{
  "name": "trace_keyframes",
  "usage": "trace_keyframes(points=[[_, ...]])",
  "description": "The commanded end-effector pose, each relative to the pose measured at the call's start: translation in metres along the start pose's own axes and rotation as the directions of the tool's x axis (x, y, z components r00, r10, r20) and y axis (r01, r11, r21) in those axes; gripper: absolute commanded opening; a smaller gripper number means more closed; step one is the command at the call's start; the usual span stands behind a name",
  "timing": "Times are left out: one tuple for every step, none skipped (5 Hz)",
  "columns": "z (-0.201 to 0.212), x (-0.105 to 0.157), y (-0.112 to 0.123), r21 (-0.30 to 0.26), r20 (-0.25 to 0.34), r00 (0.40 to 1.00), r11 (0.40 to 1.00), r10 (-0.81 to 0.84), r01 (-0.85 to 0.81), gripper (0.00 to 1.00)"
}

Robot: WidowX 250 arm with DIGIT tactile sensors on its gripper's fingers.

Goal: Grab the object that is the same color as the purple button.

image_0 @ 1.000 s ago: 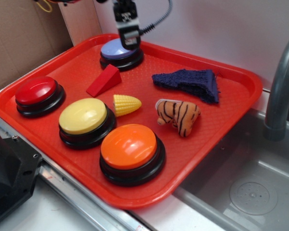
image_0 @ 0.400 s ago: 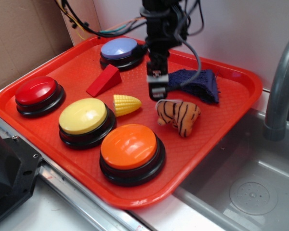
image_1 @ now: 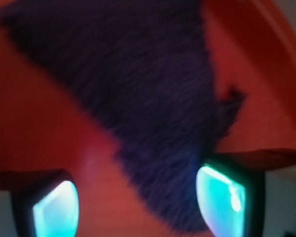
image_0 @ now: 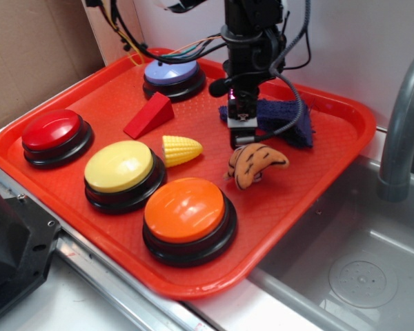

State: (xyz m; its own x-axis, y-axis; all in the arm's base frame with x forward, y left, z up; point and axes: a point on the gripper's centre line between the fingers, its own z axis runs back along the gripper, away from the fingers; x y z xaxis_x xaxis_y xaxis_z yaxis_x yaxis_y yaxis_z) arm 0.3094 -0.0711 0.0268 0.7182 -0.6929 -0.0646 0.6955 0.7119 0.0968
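Hanging low over the back right part of the red tray (image_0: pixel 331 165), the hand (image_0: pixel 243 138) points down at the near left edge of the dark purple rag (image_0: pixel 290 121), just behind the striped plush toy (image_0: pixel 255 165). From the wrist view the hand (image_1: pixel 138 207) is spread, one finger (image_1: pixel 54 207) over bare tray and the other finger (image_1: pixel 222 197) at the far side of the rag (image_1: pixel 138 98), with the rag's point lying between them; whether either finger touches the cloth cannot be told, the view being blurred. The rag lies flat near the tray's back right rim, well apart from the purple button (image_0: pixel 171 74) at the back left. On the tray also: red button (image_0: pixel 54 132), yellow button (image_0: pixel 121 169), orange button (image_0: pixel 186 212), red wedge (image_0: pixel 149 116), toy corn (image_0: pixel 179 149). Sink (image_0: pixel 359 262) to the right.
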Motion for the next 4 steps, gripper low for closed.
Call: trace_keyframes(points=[[0.012,0.018,0.025,0.021,0.069,0.996,0.998,0.060,-0.062,1.00],[-0.007,0.019,0.024,-0.028,0.067,0.994,0.996,0.081,-0.079,0.00],[-0.018,0.020,0.018,-0.093,0.042,0.996,0.993,0.082,-0.078,0.00],[-0.012,0.013,0.014,-0.110,-0.016,0.996,0.990,0.084,-0.085,0.00]])
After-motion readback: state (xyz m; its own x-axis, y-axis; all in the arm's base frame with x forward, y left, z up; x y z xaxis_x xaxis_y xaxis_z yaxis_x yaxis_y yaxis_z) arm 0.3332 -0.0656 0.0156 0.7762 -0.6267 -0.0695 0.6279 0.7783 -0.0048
